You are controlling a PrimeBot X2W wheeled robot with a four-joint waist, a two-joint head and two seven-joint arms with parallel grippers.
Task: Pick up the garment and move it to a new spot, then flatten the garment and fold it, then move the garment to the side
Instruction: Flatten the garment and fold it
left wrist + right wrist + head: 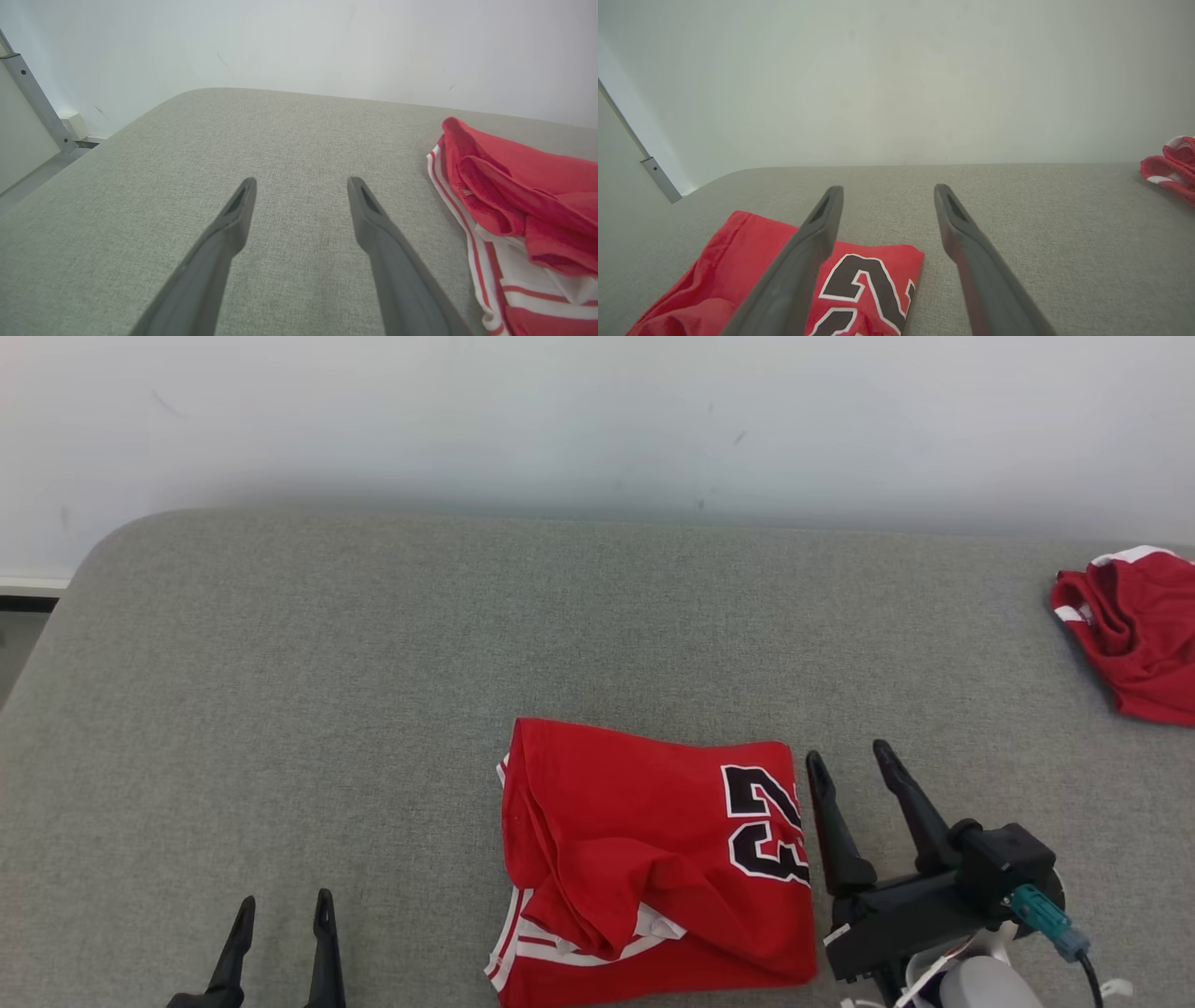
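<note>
Moving the folded garment (644,840), lying near-centre just beside my right pincer (848,753), I'd pinch every layer at its edge; both stand spread and empty, my left pincer (286,898) well apart.

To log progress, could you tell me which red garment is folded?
The red jersey beside the right gripper, showing black numerals; the other garment lies crumpled at the far right.

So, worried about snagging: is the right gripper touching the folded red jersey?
Cannot tell. In the head view the right gripper, fingers open, sits tight beside the folded jersey. In the right wrist view one finger overlaps it, but its height is unclear.
</note>
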